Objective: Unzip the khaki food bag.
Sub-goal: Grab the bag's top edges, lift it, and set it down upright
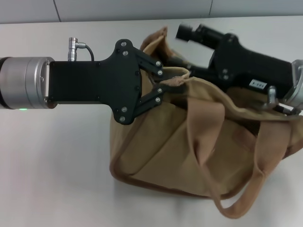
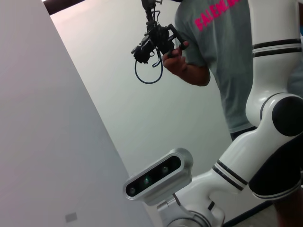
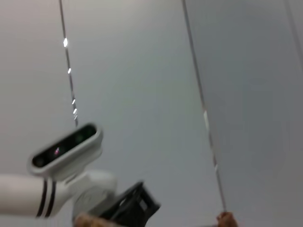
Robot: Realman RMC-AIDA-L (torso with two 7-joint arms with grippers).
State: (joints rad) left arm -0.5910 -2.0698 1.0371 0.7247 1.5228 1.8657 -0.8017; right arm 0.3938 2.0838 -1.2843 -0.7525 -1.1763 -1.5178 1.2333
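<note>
Pinching the khaki food bag [image 1: 199, 142] rim, the left gripper [image 1: 166, 81] anchors it; beyond, the right gripper [image 1: 189, 35], open and empty, must draw the zipper.

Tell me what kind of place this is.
Probably a robot lab or data-collection room: a person holds a teleoperation handle rig by plain white walls, while two grippers, left and right, work a bag on a bare white table.
</note>
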